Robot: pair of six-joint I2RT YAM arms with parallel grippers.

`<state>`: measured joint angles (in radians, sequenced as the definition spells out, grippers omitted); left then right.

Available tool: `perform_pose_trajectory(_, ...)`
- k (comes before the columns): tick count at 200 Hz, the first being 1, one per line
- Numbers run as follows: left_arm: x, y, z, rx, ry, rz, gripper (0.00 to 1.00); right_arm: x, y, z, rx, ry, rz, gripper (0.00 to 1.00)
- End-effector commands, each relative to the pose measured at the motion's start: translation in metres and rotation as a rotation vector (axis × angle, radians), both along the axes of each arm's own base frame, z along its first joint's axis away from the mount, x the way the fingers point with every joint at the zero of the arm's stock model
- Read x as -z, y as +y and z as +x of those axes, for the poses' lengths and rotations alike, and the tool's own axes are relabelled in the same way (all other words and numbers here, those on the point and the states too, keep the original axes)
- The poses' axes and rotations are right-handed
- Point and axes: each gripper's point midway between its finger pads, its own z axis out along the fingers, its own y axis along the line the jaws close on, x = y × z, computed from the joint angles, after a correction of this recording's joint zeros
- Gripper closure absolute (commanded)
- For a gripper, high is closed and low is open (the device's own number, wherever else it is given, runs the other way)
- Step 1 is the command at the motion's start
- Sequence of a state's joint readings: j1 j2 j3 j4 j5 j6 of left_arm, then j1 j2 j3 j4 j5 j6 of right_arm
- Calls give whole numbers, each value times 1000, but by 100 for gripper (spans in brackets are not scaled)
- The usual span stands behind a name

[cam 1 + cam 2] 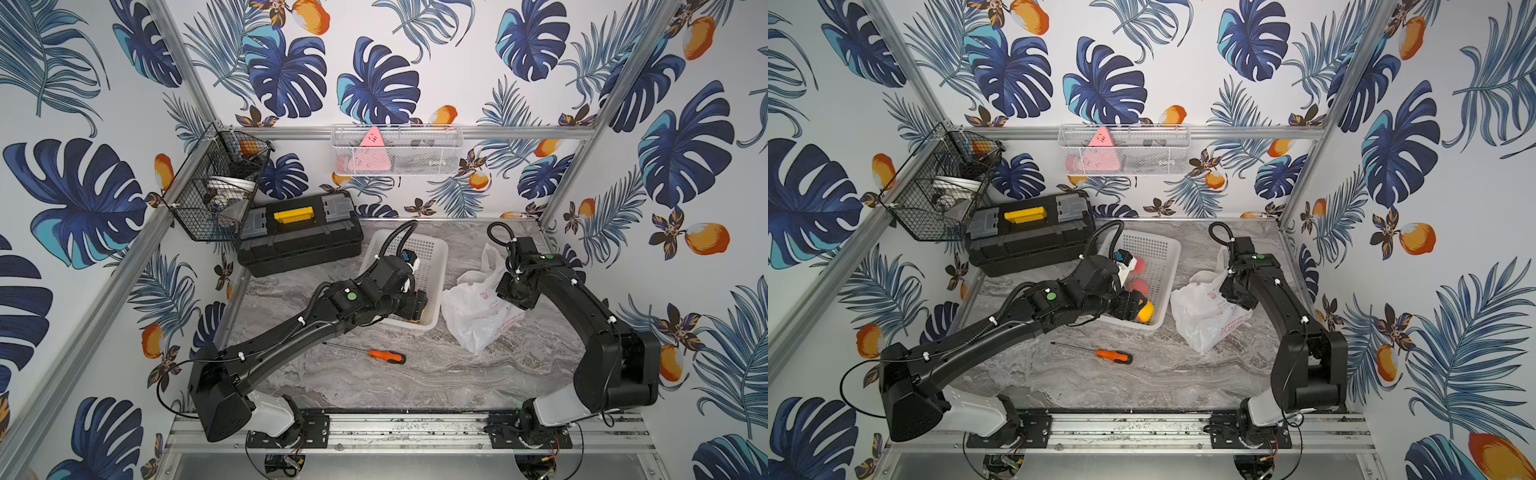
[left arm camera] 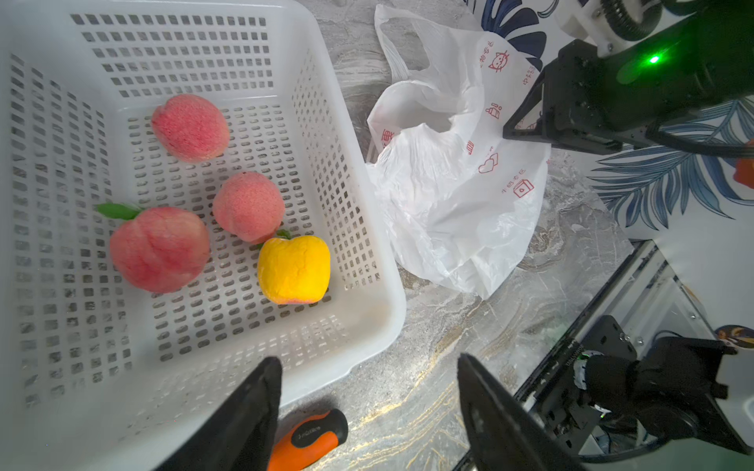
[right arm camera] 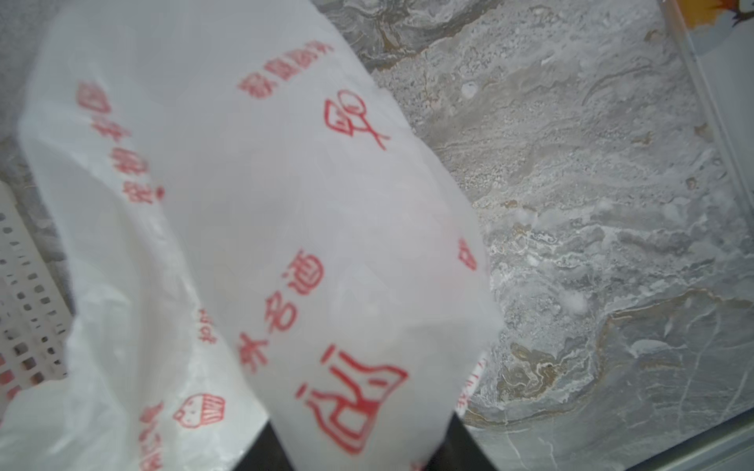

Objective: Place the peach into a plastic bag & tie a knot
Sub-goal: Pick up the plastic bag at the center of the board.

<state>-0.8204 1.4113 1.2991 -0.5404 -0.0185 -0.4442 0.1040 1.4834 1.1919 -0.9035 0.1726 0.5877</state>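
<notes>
Clearly the left gripper (image 2: 367,363) is the one nearer to the fruit. In a top view it hangs over the lower right corner of the basket (image 1: 1173,253), with its jaws wide apart and nothing between them. A yellow fruit (image 1: 1145,311) lies right at its tip, and two pink peaches (image 1: 1139,286) show just above it in the frame, toward the basket's middle. The left wrist view shows three pink ones in all. They are round, so no long axis guides the grasp. I judge the gripper needs only to reach a little further in and go down.

The bag (image 1: 473,307) lies on the table (image 1: 415,382) just right of the basket, at centre right of the frame. It looks empty and is not tied. The right gripper (image 2: 516,131) is at the bag's right edge. In the right wrist view the film runs between its jaws, but whether they pinch it I cannot tell.
</notes>
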Motion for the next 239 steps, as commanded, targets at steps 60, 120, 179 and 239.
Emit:
perform_pose_trajectory(60,-38,-20,-27,23,102,-153,28,-130,36,8,-97,-770,249,100)
perform_pose_trajectory(120,-99,1,-24,-36,-24,-187,18,-255,157,-16,-597,-1308,363,99)
perform_pose_trajectory(179,-137,102,19,-268,-10,-337,13,-261,282,-61,-1009,-1613,428,94)
perform_pose_trajectory(239,-98,167,27,-442,111,-311,11,-243,314,-59,-1058,-1663,464,91)
